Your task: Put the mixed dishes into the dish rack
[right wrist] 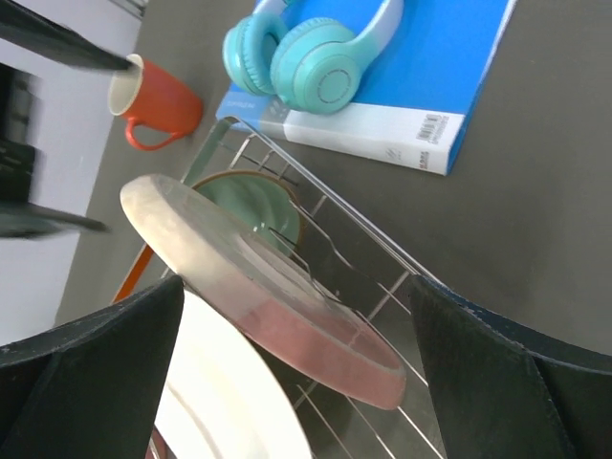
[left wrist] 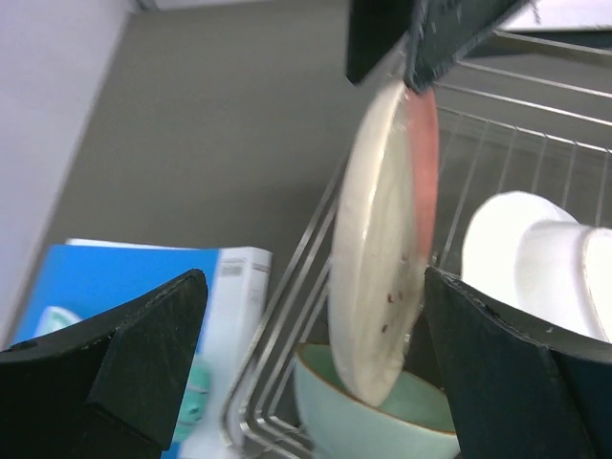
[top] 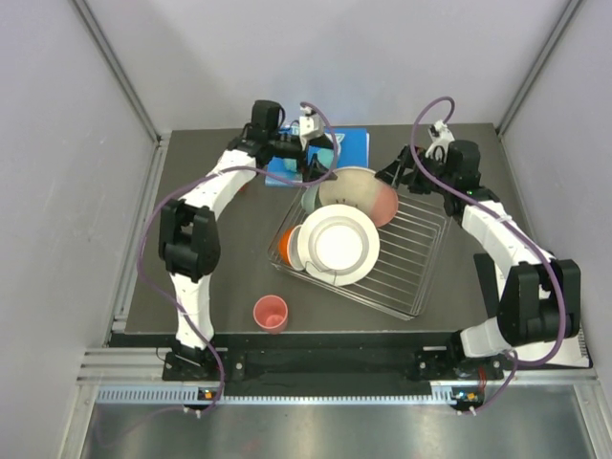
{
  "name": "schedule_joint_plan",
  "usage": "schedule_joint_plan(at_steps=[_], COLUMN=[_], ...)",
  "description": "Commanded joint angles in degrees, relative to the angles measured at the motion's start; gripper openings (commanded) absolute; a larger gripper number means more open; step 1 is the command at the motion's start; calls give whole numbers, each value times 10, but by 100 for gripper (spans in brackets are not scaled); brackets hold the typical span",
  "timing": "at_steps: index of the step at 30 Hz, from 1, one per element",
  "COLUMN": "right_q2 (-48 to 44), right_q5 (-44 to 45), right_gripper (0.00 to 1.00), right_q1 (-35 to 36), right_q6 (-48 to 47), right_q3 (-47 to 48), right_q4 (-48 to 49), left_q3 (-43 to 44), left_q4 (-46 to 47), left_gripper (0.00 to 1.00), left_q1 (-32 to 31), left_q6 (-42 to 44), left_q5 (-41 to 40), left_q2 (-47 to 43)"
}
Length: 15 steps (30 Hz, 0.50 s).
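Observation:
The large pink-and-cream plate stands on edge at the back of the dish rack, its lower rim over the mint green bowl. My left gripper is open, fingers either side of the plate and apart from it. My right gripper is open too, straddling the plate's pink rim from the other side. White plates lean in the rack with the orange cup beside them. The coral pink cup sits on the table in front of the rack.
A blue book with teal headphones on it lies behind the rack's back left corner, close to my left gripper. Grey walls enclose the dark table on three sides.

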Motion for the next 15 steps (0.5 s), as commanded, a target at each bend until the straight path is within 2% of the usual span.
schedule_joint_plan(at_steps=[1, 3, 4, 5, 6, 8, 9, 10, 12, 15], right_q2=[-23, -36, -40, -44, -47, -42, -45, -53, -88, -123], right_q5=[66, 91, 131, 154, 176, 270, 307, 356, 364, 346], right_gripper=[100, 100, 100, 100, 100, 100, 100, 100, 100, 100], right_q1=[7, 7, 7, 7, 6, 12, 20, 36, 42, 42], right_q6=[-40, -46, -47, -50, -54, -79, -89, -100, -118, -112], right_q3=[34, 36, 40, 44, 63, 103, 138, 144, 139, 110], right_q4=[-42, -53, -66, -78, -93, -174, -199, -215, -206, -172], left_q3=[46, 51, 56, 84, 107, 192, 216, 234, 248, 188], left_q4=[112, 150, 150, 138, 60, -42, -144, -183, -270, -298], left_gripper=[99, 99, 99, 99, 99, 99, 99, 99, 99, 99], left_q1=[28, 52, 61, 82, 92, 122, 131, 139, 156, 159], left_q6=[-108, -164, -230, -254, -265, -266, -261, -252, -226, -174], left_q5=[-19, -80, -113, -189, -222, -285, -323, -344, -415, -472], left_q2=[-78, -90, -91, -90, -81, -62, -41, -34, -27, -39])
